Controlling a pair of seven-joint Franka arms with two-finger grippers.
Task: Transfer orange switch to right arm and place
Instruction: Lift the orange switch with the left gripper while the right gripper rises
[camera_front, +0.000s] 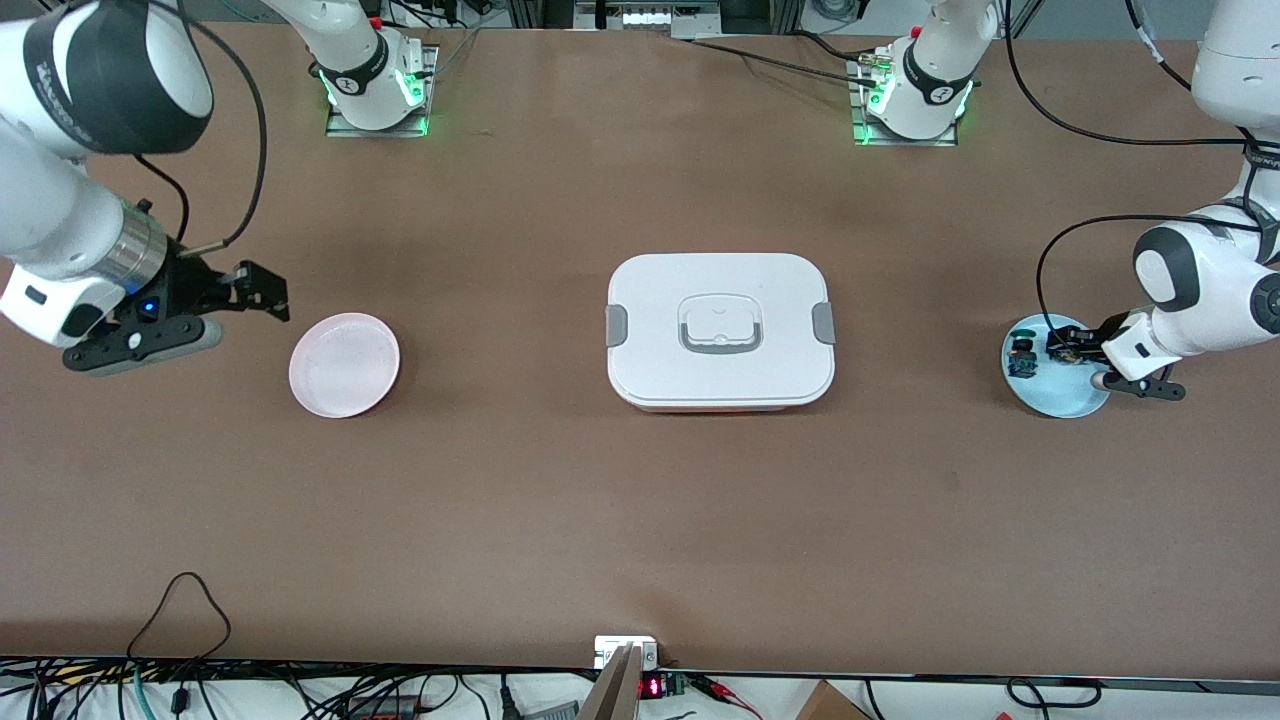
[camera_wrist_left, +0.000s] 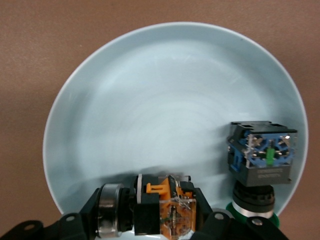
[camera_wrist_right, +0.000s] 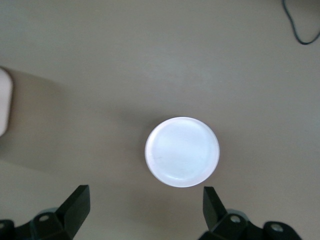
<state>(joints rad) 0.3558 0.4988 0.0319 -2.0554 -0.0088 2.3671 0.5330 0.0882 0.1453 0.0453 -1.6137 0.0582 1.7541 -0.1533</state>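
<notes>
The orange switch (camera_wrist_left: 167, 207), black with an orange body and a silver ring, lies sideways between the fingers of my left gripper (camera_wrist_left: 155, 216), which is shut on it low over the light blue plate (camera_wrist_left: 165, 100). I cannot tell whether the switch still touches the plate. In the front view the left gripper (camera_front: 1075, 352) is over this plate (camera_front: 1050, 398) at the left arm's end of the table. My right gripper (camera_front: 262, 290) is open and empty, held in the air beside the pink plate (camera_front: 344, 364). The right wrist view shows that plate (camera_wrist_right: 182, 151) ahead of the open gripper (camera_wrist_right: 145, 202).
A blue-green-black component (camera_wrist_left: 262, 155) lies on the blue plate beside the switch, also in the front view (camera_front: 1022, 360). A white lidded box (camera_front: 720, 330) with grey clips sits mid-table between the two plates. Cables hang along the table edge nearest the front camera.
</notes>
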